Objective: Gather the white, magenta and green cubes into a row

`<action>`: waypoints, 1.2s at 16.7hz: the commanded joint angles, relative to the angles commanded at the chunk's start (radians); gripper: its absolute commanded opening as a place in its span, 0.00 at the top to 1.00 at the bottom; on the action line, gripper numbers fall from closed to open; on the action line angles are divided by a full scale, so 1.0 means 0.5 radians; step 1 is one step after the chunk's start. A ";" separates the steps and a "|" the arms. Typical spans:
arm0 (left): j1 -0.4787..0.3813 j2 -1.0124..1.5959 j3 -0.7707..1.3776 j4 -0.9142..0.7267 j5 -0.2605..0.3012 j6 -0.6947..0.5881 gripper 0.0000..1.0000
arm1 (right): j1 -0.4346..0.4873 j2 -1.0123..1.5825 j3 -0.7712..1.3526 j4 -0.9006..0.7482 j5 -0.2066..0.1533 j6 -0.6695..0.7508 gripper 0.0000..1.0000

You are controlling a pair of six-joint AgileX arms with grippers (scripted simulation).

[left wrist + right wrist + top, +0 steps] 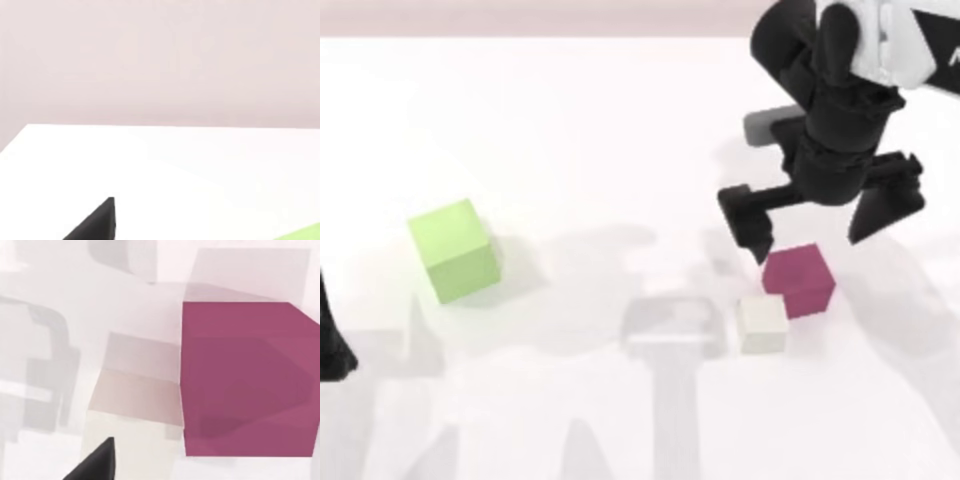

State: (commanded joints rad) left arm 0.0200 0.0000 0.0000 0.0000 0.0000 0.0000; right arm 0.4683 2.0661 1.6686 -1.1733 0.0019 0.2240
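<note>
The light green cube (453, 250) rests alone on the left side of the table, and a sliver of it (306, 233) shows in the left wrist view. On the right side, the magenta cube (801, 281) sits with the smaller white cube (762, 324) close against its front-left corner. Both also appear in the right wrist view, the magenta cube (245, 380) beside the white cube (135, 425). My right gripper (810, 240) hangs open just above and behind the magenta cube, holding nothing. My left gripper (332, 345) is parked at the left edge, with one finger (100, 222) showing.
The table's far edge (570, 38) runs along the top. Open tabletop lies between the green cube and the other two cubes.
</note>
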 joint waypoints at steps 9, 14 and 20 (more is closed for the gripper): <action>0.000 0.000 0.000 0.000 0.000 0.000 0.00 | 0.001 0.155 -0.287 0.445 0.001 0.004 0.00; 0.000 0.000 0.000 0.000 0.000 0.000 0.00 | 0.004 0.217 -0.409 0.626 0.002 0.007 0.00; 0.000 0.000 0.000 0.000 0.000 0.000 0.00 | 0.004 0.217 -0.409 0.626 0.002 0.007 0.30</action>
State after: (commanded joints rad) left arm 0.0200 0.0000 0.0000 0.0000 0.0000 0.0000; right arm 0.4701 2.1747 1.4642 -0.8603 0.0028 0.2273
